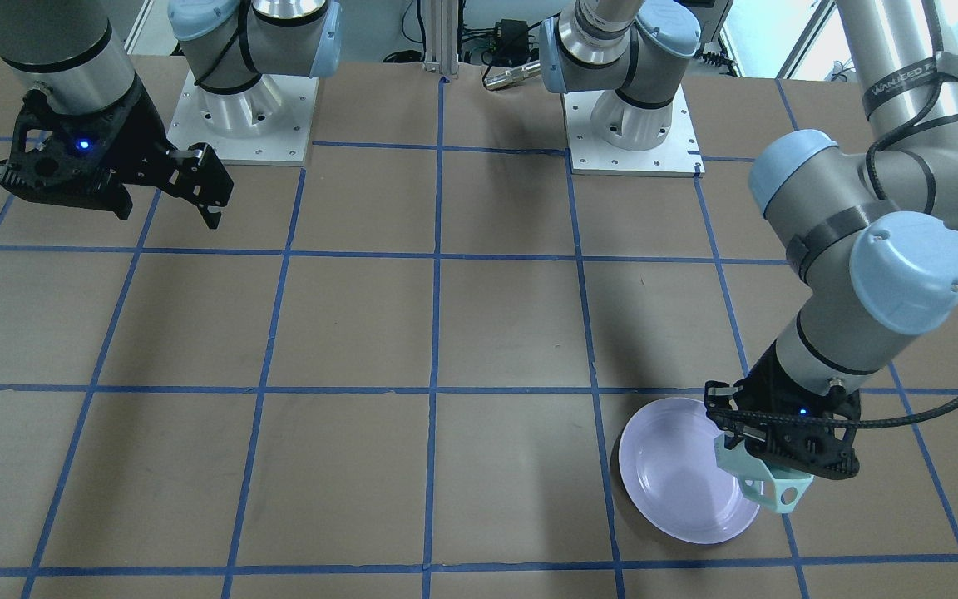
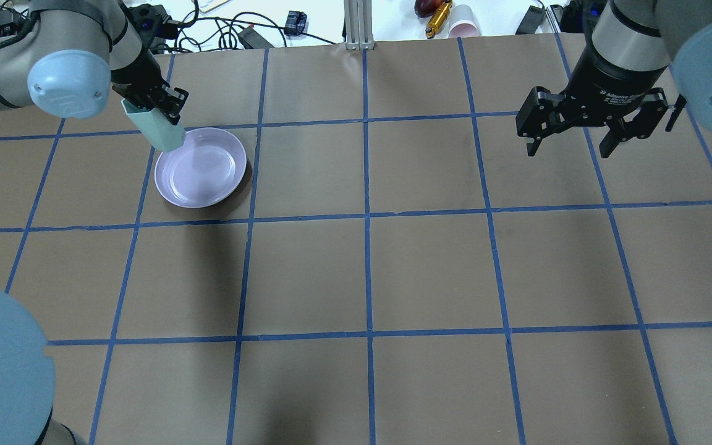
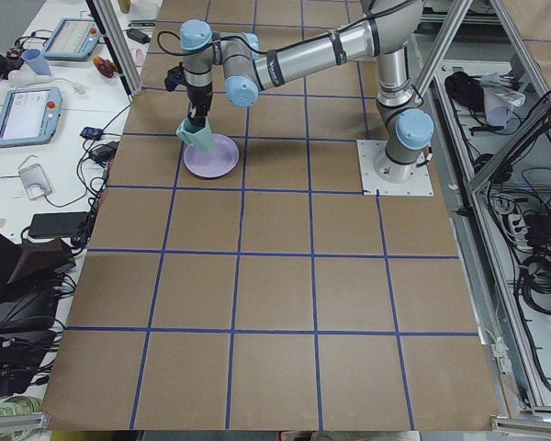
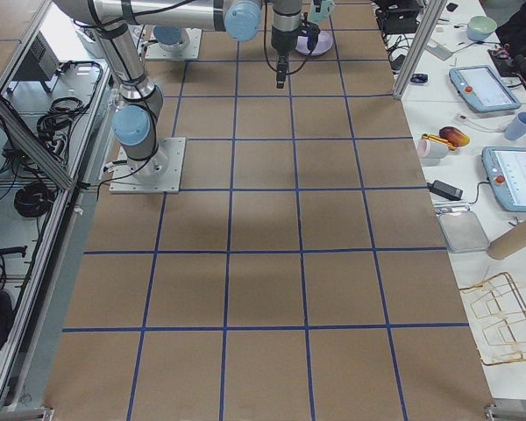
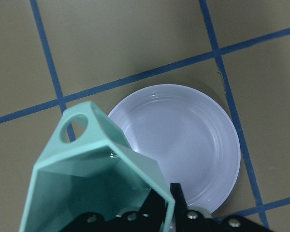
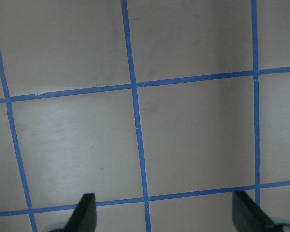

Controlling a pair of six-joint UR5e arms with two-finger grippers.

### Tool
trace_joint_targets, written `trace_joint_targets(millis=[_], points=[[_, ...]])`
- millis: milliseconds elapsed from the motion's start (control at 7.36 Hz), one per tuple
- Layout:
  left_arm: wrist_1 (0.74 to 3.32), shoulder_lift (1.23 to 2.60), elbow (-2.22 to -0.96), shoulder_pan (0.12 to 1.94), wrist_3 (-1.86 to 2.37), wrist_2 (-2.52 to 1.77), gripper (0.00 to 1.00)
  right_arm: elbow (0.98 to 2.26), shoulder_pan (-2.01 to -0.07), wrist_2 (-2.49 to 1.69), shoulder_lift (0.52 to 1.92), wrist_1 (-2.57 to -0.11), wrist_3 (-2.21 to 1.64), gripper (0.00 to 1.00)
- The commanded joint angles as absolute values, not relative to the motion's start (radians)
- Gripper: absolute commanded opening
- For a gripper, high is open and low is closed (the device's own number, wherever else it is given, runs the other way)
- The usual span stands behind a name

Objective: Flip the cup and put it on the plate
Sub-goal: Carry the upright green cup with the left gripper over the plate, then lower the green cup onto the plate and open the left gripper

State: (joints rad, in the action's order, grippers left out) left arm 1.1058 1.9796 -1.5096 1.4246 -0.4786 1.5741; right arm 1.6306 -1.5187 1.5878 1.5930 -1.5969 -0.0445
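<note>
Mint-green cup [image 2: 157, 128] is gripped by the left claw [image 2: 159, 106], which is clenched on the cup's wall at the rim. The cup hangs clear of the brown paper surface [image 2: 430, 266] and is tilted, not upright.

- In the left wrist view the cup's open mouth faces the camera and its inside is visible. The handle [image 5: 75, 129] sticks out at the upper left.
- In the front-facing view the handle points away from the robot's base, below the claw body.
- In the overhead view the cup's lower end overlaps the rim of the plate [image 2: 204, 170] on the plate's far left edge.
- The side view from the robot's left shows the cup low over that rim. Whether the two touch cannot be told.

The lavender plate lies flat on the surface, on the robot's left and far from its base. It sits inside one square of the blue tape lines [image 2: 366, 216], close to a line crossing. It is glossy, with nothing resting in its well.

The right claw [image 2: 569, 148] is released, with its fingers [image 6: 85, 213] spread wide. It hovers above bare surface on the robot's right, well apart from the cup and the plate. Its wrist view shows only paper and tape between the two fingertips.
</note>
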Motion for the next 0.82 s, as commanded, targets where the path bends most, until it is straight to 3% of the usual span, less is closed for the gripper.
trace_joint_targets(millis=[0,680], points=[[1.04,2.0,-1.566,1.43,-0.505,1.572,0.0,1.631,-1.519,1.589,1.594,-1.597,-0.044,1.0],[0.991,2.054,-1.586,1.431,-0.497,1.56,0.0,1.631,-1.519,1.589,1.594,-1.597,-0.044,1.0]])
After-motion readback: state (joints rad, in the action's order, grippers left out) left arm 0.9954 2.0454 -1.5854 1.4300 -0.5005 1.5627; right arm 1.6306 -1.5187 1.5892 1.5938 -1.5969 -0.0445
